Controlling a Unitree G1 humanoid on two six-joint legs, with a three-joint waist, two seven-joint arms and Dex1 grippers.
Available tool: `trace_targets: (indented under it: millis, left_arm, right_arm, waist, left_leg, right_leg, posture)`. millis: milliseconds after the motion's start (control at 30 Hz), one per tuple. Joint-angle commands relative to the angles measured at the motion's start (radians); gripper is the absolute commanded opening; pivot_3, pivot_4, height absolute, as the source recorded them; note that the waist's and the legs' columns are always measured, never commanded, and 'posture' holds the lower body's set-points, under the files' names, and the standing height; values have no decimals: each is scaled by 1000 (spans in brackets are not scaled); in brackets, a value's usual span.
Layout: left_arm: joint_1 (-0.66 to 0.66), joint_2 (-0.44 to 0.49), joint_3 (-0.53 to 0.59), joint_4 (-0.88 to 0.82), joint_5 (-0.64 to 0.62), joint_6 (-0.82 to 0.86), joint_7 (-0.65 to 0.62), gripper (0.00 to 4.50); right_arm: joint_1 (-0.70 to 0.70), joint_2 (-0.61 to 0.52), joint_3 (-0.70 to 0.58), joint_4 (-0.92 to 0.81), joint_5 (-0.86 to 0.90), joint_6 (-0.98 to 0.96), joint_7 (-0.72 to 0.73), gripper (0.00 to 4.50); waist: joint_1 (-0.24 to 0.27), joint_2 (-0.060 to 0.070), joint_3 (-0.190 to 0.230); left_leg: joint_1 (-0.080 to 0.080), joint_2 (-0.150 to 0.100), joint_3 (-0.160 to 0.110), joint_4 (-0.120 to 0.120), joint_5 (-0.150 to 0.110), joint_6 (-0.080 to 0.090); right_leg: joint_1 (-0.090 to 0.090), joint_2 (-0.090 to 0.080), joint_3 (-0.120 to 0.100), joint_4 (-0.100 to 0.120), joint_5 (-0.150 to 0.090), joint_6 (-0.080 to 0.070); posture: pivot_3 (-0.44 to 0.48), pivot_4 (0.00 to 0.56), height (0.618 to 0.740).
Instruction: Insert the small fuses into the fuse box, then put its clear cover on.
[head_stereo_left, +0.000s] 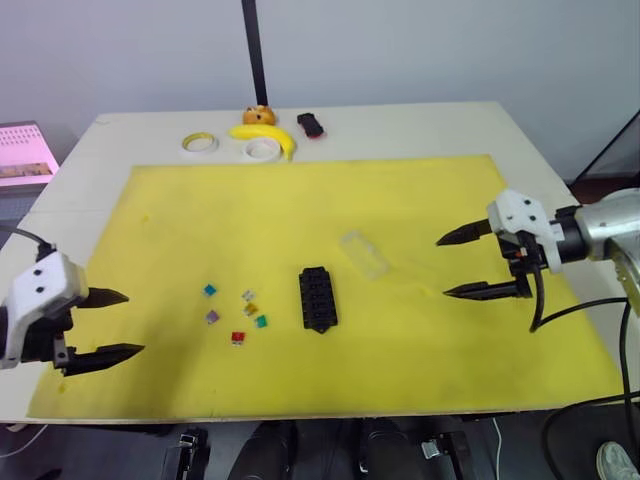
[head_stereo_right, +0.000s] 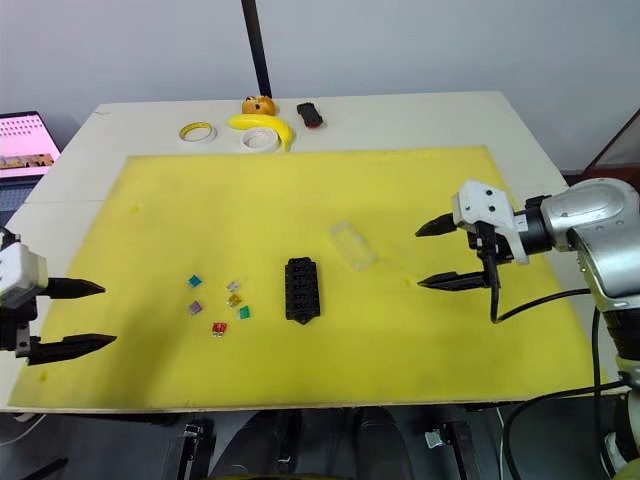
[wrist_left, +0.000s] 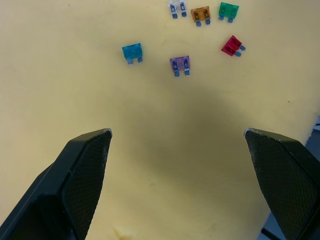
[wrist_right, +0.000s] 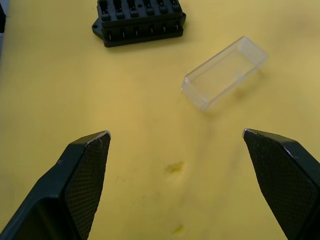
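Note:
The black fuse box (head_stereo_left: 317, 298) lies near the middle of the yellow mat (head_stereo_left: 420, 360), its single row of slots empty. Several small fuses lie loose to its left: blue (head_stereo_left: 210, 290), grey (head_stereo_left: 248, 296), yellow (head_stereo_left: 251, 309), teal-green (head_stereo_left: 261, 321), purple (head_stereo_left: 212, 317) and red (head_stereo_left: 238, 338). The clear cover (head_stereo_left: 365, 253) rests on the mat just beyond and right of the box. My left gripper (head_stereo_left: 135, 322) hovers open at the mat's left edge, pointing toward the fuses (wrist_left: 180, 64). Over the right side, my right gripper (head_stereo_left: 441, 268) is open and empty, facing the cover (wrist_right: 224, 72).
At the table's far edge sit a banana (head_stereo_left: 265, 135), two white tape rolls (head_stereo_left: 200, 143), a small orange item (head_stereo_left: 259, 115) and a black-and-red object (head_stereo_left: 311, 124). A dark pole (head_stereo_left: 254, 50) rises behind them. A pink screen (head_stereo_left: 25, 155) stands off the table's left.

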Motion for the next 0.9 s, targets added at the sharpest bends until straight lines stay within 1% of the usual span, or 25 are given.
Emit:
trace_targets:
  millis: [33,500,667,833,900]
  left_arm:
    - [10,-5,29,-1,12,-24,-5,4466]
    - [-22,-21,19,5,-27,15,17,4466]
    - [-6,-33,0,6,-6,-17,22,4466]
    - [-41,-41,-28,14,-52,19,32,4466]
    - [-73,-44,-48,30,-84,49,38,4466]
  right_arm:
    - [1,-19,-34,-34,-4,-7,-12,4500]
    - [-34,11,-30,-29,10,12,-37,4500]
    - [-55,29,-22,-19,10,26,-51,4500]
    - [-79,53,-23,-30,24,55,-65,4500]
    - [-86,69,-27,-52,44,81,-71,4500]
  waist:
    - [-1,0,0]
    - [-1,0,0]
    - [-1,0,0]
    - [0,0,0]
    - [0,0,0]
  left_leg:
    - [0,0,0,0,0,0]
    - [0,0,1,0,0,0]
    - [0,0,1,0,0,0]
    - [0,0,1,0,0,0]
    - [0,0,1,0,0,0]
  right_leg:
    - [0,0,0,0,0,0]
    - [0,0,1,0,0,0]
    - [0,0,1,0,0,0]
    - [0,0,1,0,0,0]
    - [0,0,1,0,0,0]
  posture:
    - [0,150,740]
    - [0,150,740]
    - [0,150,740]
    - [0,150,740]
    - [0,150,740]
